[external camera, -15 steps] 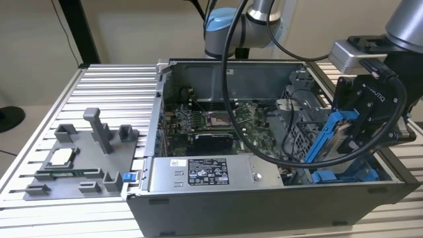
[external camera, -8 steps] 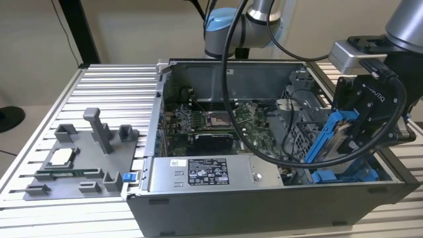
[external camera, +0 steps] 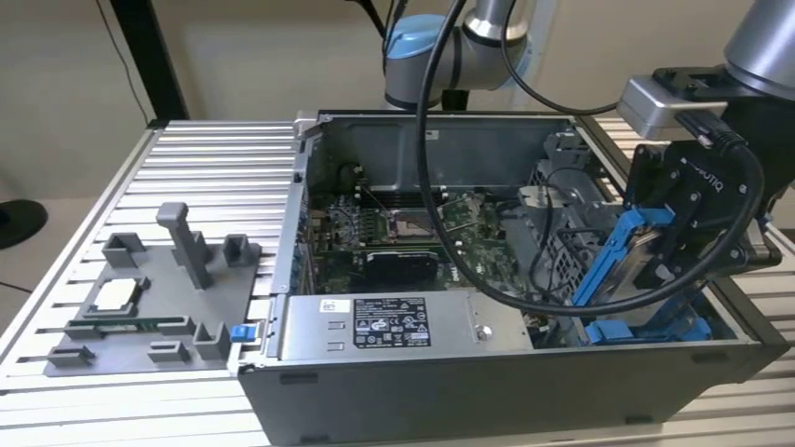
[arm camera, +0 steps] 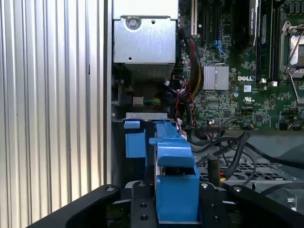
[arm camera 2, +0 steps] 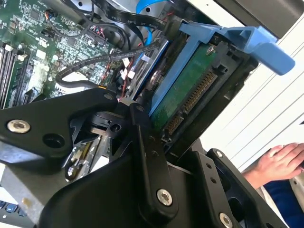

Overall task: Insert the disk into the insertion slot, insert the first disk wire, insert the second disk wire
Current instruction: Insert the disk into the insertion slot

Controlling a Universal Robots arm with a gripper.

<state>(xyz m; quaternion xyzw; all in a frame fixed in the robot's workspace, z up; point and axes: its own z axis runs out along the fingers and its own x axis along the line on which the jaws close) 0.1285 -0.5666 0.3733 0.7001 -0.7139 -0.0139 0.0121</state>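
The disk point(external camera: 636, 256) stands on edge in its bright blue carrier, tilted, at the front corner of the open computer case on the exterior view's right. My gripper point(external camera: 665, 265) is shut on it from the outer side. Just below it is the insertion slot point(external camera: 646, 329), with its blue rails, and the grey perforated bay wall point(external camera: 559, 244) is beside it. In the second wrist view the disk's green circuit board point(arm camera 2: 190, 95) and connector face the camera past a black finger point(arm camera 2: 147, 152). In the first wrist view the blue carrier point(arm camera: 174, 183) sits between my fingers above a blue rail point(arm camera: 135, 141). Loose black wires point(arm camera: 223, 142) lie next to the bay.
A grey metal box with a sticker point(external camera: 385, 326) lies along the case front, and the motherboard point(external camera: 397, 223) is behind it. A grey fixture tray with posts point(external camera: 149, 307) sits on the slatted table at the exterior view's left. A person's hand point(arm camera 2: 280, 161) rests outside the case. The arm's black cable point(external camera: 497, 279) loops over the interior.
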